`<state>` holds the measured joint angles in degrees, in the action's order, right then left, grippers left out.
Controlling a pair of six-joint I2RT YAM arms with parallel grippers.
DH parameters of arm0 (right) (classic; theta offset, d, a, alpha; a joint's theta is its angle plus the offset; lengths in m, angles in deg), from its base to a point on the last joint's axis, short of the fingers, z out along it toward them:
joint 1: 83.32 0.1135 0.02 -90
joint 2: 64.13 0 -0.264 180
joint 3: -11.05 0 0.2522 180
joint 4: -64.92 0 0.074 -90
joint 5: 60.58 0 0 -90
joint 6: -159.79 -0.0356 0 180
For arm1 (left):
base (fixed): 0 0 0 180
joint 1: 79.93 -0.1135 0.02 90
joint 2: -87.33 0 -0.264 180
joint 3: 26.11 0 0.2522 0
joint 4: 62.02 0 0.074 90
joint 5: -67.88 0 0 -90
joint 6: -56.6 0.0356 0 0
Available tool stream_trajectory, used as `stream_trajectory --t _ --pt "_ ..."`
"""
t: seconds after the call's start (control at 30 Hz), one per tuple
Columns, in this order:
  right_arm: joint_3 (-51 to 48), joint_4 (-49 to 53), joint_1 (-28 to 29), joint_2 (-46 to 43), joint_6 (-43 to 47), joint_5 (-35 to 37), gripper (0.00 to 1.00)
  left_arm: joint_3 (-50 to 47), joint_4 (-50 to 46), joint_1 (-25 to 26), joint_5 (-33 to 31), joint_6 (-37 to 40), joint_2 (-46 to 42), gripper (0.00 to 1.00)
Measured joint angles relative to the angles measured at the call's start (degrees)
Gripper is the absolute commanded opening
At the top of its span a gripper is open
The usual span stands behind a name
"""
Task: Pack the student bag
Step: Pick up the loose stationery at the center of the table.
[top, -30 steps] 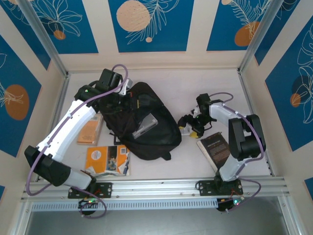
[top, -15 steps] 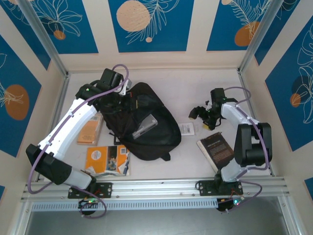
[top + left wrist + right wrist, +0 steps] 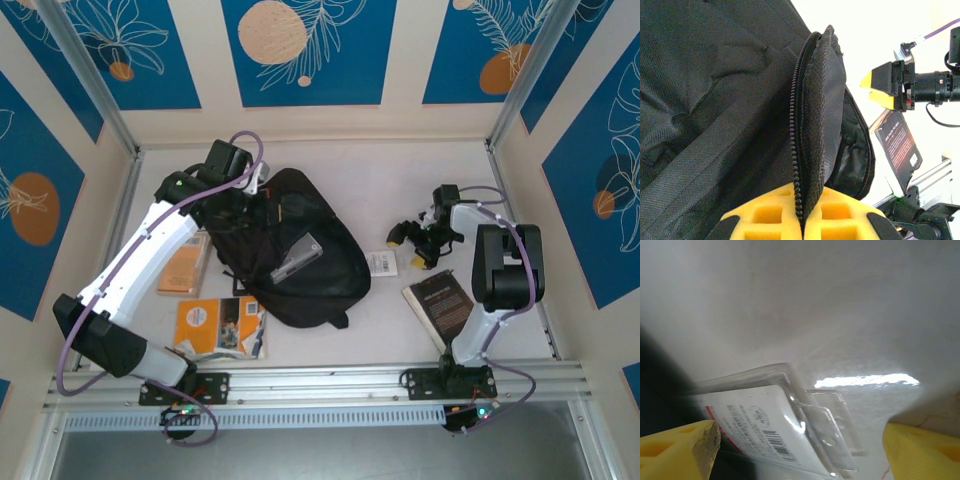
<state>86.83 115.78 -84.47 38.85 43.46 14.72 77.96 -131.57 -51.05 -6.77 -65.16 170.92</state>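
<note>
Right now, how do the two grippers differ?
The left gripper has its jaws shut on the zipper edge of the backpack; the right gripper has them wide open, empty. The left is at the backpack; the right hangs over a clear plastic pack. Both are yellow-tipped.

An orange booklet point(image 3: 220, 327), tan book point(image 3: 181, 268), clear blister pack point(image 3: 381, 263) and dark book point(image 3: 443, 303) lie on the table point(image 3: 400, 170).

The top camera looks down over the whole table point(image 3: 400, 170) from high behind me. My left wrist camera hugs the student bag point(image 3: 715, 100), facing my right claw point(image 3: 873, 89); my right wrist camera hangs close above the table.
</note>
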Motion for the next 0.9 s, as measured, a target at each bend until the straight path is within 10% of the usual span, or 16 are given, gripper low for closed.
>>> stream_trajectory --t 0.6,0.9 --pt "-1.2 -1.6 4.8 0.4 1.6 -5.8 0.72 -0.9 0.5 -0.3 0.6 -0.1 0.0 0.0" --pt "-4.4 -5.7 2.5 -1.2 -0.5 -12.9 0.34 -1.7 0.9 -0.3 1.1 -0.2 0.0 0.0"
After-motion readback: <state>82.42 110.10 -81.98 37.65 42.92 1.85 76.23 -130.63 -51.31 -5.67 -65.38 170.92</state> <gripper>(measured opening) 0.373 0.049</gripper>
